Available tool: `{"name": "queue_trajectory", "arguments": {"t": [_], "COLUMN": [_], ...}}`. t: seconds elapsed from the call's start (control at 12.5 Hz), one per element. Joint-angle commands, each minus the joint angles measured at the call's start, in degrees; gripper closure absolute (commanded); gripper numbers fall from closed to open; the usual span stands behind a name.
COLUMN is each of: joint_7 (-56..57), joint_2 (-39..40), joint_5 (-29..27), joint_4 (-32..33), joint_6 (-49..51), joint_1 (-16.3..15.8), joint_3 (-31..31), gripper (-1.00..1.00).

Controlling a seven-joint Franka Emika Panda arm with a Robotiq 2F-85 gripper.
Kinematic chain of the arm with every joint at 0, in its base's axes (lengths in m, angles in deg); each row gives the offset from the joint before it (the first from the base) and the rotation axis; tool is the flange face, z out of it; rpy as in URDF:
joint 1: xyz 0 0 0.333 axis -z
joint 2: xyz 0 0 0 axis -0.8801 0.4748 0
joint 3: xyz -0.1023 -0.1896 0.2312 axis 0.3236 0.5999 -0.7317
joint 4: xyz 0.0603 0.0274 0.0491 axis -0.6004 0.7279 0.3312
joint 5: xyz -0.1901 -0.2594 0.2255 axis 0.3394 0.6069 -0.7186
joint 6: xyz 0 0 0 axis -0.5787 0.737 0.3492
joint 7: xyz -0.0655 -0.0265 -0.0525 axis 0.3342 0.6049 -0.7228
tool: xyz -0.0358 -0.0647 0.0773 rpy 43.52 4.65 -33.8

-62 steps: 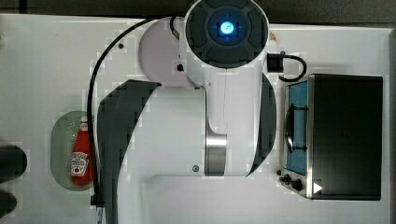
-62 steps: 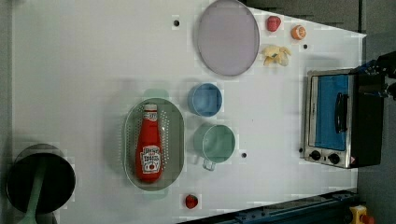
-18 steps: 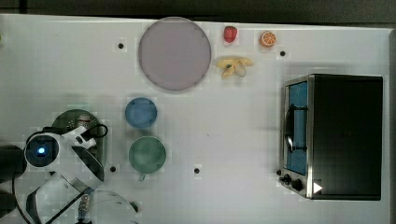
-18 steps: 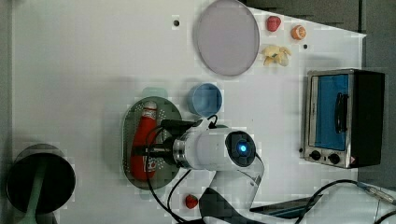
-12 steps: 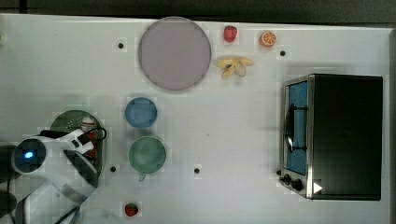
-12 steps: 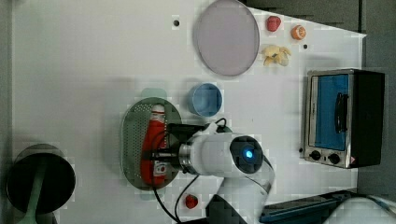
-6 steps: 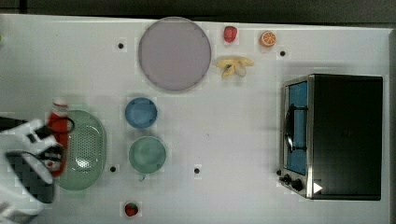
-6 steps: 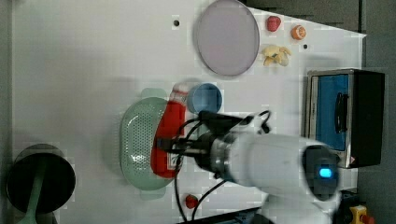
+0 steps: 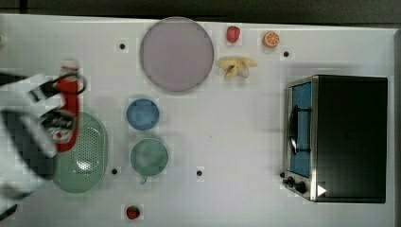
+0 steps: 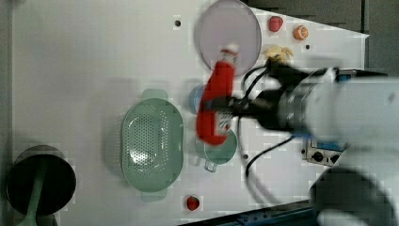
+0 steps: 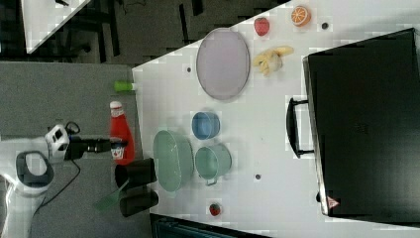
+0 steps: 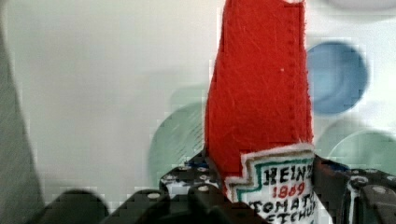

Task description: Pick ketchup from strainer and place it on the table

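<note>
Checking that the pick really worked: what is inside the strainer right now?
Nothing: the strainer shows a bare perforated bottom in the left view. The ketchup is held in the gripper, lifted clear. In the top view the arm covers the strainer's left part.

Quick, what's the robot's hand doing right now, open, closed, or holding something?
Hand: closed on the ketchup at its label, holding it lifted clear of the strainer.

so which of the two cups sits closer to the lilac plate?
The blue cup: in the top view it sits between the lilac plate and the green cup, which has a small handle.
</note>
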Motion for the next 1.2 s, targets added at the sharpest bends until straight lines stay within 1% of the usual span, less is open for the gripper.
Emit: {"name": "queue_trajectory", "arguments": {"t": [0.08,0.32,0.48,0.72,0.96,1.2], "joint_7": [11.21,16.37,21.76,29.14,29.45,29.34], "joint_2": [2.34,2.43,2.83,3.11,3.1,3.28], "joint_5": [-0.31,-0.27,-0.27,-0.27,-0.27,-0.32], "joint_4": [-2.06,-2.06,-1.3,2.67,9.64,17.47], "joint_6": [1.07,1.06,1.07,0.68,-3.71,-12.0], "joint_1": [5.98,7.5,7.82,7.95,8.03,8.0], "joint_3": [8.41,17.37,23.24,30.41,33.37,33.05], "gripper": [-0.21,-0.21,-0.21,-0.21,-0.21,-0.21]}}
